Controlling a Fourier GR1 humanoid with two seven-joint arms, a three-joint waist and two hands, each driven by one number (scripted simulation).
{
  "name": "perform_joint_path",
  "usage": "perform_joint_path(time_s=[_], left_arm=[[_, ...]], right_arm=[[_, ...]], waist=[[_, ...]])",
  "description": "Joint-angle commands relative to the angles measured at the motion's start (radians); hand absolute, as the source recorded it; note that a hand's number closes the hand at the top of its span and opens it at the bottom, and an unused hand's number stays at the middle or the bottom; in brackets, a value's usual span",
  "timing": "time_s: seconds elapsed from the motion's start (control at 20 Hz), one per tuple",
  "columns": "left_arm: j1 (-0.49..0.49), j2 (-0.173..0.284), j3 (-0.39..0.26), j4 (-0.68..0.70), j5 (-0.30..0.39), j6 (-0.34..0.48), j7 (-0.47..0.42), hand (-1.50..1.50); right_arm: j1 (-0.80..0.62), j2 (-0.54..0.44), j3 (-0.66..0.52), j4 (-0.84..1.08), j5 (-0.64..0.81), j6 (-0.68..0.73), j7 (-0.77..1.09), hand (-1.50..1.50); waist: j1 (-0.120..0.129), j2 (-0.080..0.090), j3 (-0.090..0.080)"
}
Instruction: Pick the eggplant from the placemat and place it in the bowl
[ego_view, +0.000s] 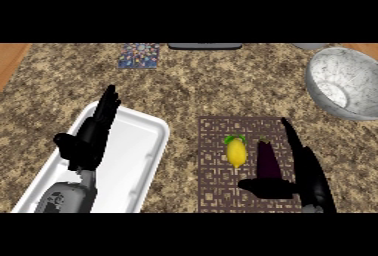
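A dark purple eggplant (267, 159) lies lengthwise on the brown patterned placemat (218, 150), right of a yellow lemon (236, 151). My right hand (308, 172) is at the eggplant's right side, fingers straight and pointing away from me, thumb (264, 187) reaching across below the eggplant's near end. The hand is open and nothing is held. The speckled grey bowl (347, 82) stands at the far right of the counter, apart from the mat. My left hand (92, 132) rests open, fingers up, over a white tray at the left.
A white rectangular tray (136, 150) sits at the left under my left hand. A small patterned coaster (139, 55) lies at the far edge, and a dark flat object (204, 46) next to it. Speckled granite counter lies between mat and bowl.
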Motion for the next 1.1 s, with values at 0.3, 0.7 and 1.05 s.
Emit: perform_joint_path(time_s=[0.3,0.7,1.05], left_arm=[[0.091,-0.004,0.049,0.001,-0.009,-0.076,-0.074,0.0],[0.038,-0.048,0.045,0.01,-0.053,-0.049,-0.03,0.0],[0.092,-0.065,0.048,-0.054,-0.054,-0.084,-0.025,0.0]], right_arm=[[0.014,0.042,-0.03,0.17,-0.028,-0.089,-0.151,-1.5],[0.004,-0.067,-0.081,0.187,0.051,-0.012,-0.082,-1.5],[-0.021,-0.024,-0.088,0.328,0.029,-0.027,-0.179,-1.5]], waist=[[0.003,0.0,0.0],[0.001,0.0,0.0],[0.001,0.0,0.0]])
